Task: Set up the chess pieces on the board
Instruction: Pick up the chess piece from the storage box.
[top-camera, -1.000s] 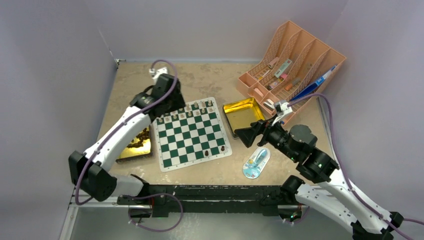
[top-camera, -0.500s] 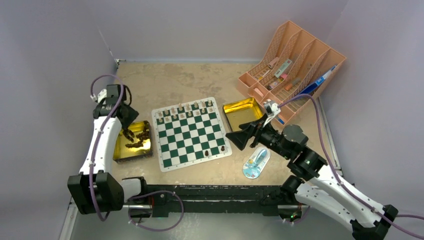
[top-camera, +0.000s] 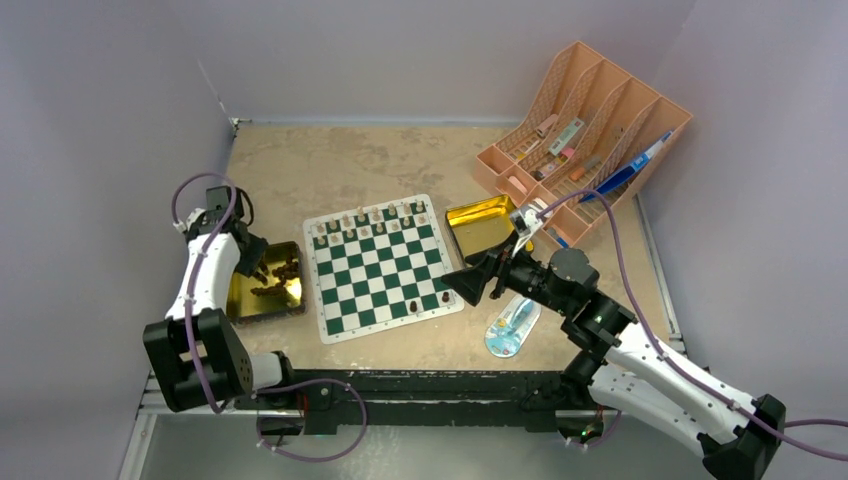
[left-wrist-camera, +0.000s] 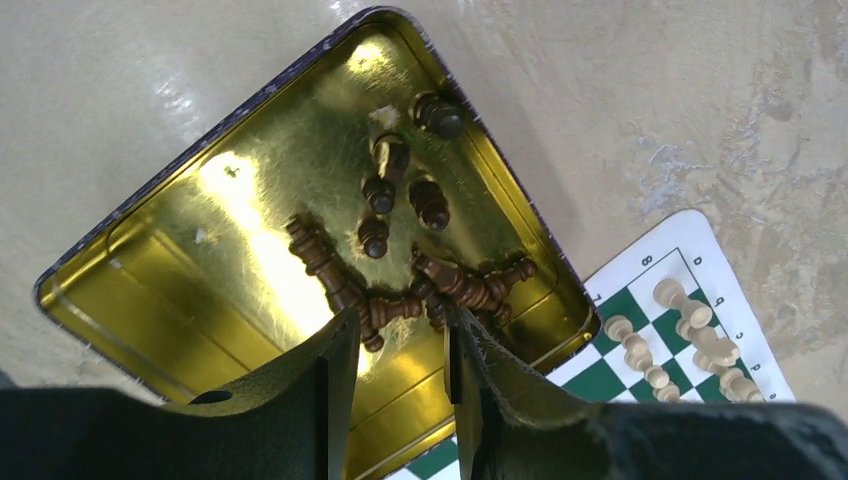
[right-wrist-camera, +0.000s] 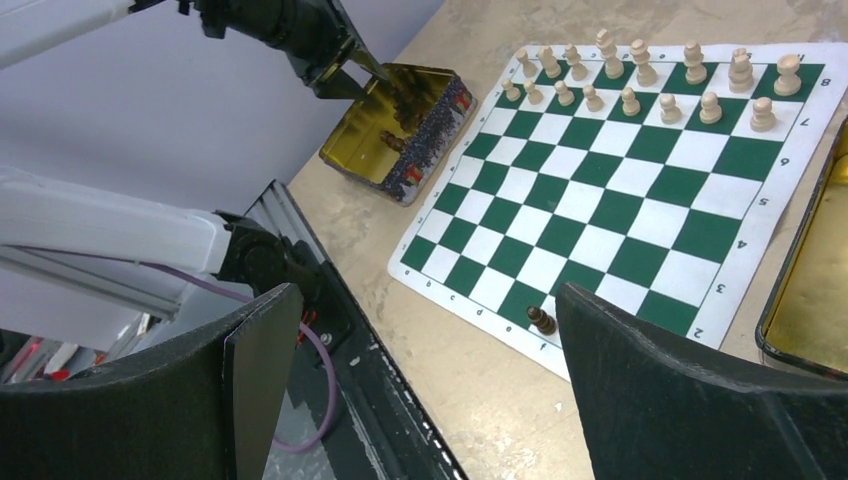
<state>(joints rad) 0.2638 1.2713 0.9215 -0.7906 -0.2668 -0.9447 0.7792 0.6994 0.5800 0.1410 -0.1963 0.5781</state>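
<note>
Lying jumbled, dark chess pieces (left-wrist-camera: 460, 288) litter the tin (left-wrist-camera: 150, 290); left pincer (left-wrist-camera: 402, 318) barely parted, right pincer (right-wrist-camera: 428, 292) gaping.

Even light, glare in gold tin (left-wrist-camera: 240, 190)

We see a beige table (top-camera: 400, 160) with a mottled, stone-like top. Five things lie directly on it. The board (top-camera: 375, 285), a thin mat of green and white checks, lies about in the middle, a little turned. Just beside its left edge stands a gold tin (top-camera: 240, 300), and near its far right corner a second gold tin (top-camera: 485, 222). An orange rack (top-camera: 590, 120) stands in the far right corner of the table. A light blue oval packet (top-camera: 512, 326) lies near the front edge, to the right of the board.
</note>
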